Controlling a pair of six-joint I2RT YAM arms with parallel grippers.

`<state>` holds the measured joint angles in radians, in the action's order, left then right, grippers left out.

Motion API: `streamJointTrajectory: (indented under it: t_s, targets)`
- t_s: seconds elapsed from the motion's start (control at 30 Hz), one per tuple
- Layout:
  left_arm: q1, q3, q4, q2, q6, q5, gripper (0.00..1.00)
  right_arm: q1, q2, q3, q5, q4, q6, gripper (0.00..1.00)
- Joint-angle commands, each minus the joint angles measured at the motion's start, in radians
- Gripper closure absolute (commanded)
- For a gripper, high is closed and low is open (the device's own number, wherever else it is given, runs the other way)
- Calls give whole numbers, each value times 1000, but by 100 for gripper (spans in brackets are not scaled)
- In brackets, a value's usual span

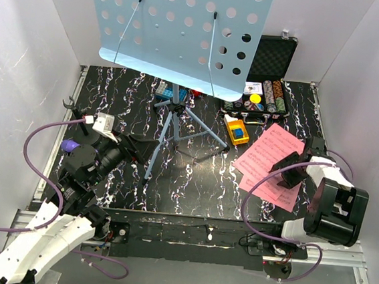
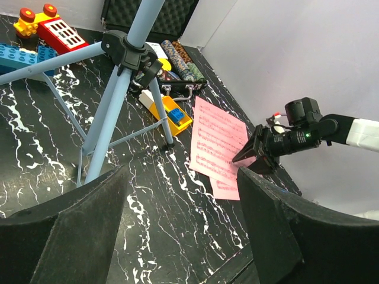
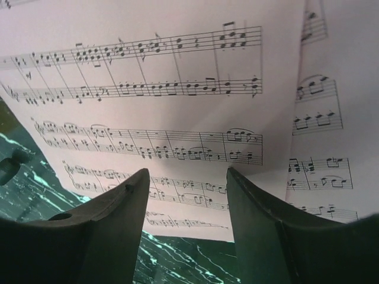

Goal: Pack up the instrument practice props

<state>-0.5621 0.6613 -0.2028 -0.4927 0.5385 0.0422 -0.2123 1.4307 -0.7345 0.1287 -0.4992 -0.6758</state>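
Left pincer: the left gripper is standing wide open and holding nothing. In the left wrist view bare table and some of the sheet music are showing between its fingers.
Right pincer: the right gripper is also standing open, with nothing between its jaws. It is pointing down at the sheet music, which is filling most of the right wrist view.
Contact: whether the right fingertips are touching the paper cannot be told.
Sheet music: the pink pages are lying flat and overlapping at centre right of the top view, just under the right gripper.
Music stand: the light-blue music stand is standing upright at upper centre, with its tripod legs spreading just beyond the left gripper.
Hidden or cut off: the stand's perforated tray is running off the top edge. It is covering part of the open chip case behind it. The purple microphone at centre left is mostly hiding behind the left arm.
Left arm pose: it is rising from the lower left corner and bending right, well above the table.
Right arm pose: it is folding in from the lower right, with its wrist tilting down and to the left.
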Motion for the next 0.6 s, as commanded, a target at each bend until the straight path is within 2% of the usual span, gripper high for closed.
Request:
streamJointTrajectory:
  t_s: [0.0,0.27,0.47,0.57]
  targets:
    - [1,20,-4,-6,-12,-15,27,-22,-50,23,-25,-24,18,37]
    - [1,35,17,-41,-35,-13,26,53,-213,-66,84,-9,-1,36]
    - [1,81,78,-121,-71,-21,26,243,-309,-267,55,-52,19,35]
    - [1,95,156,-165,-106,-27,25,333,-390,-246,106,54,51,37]
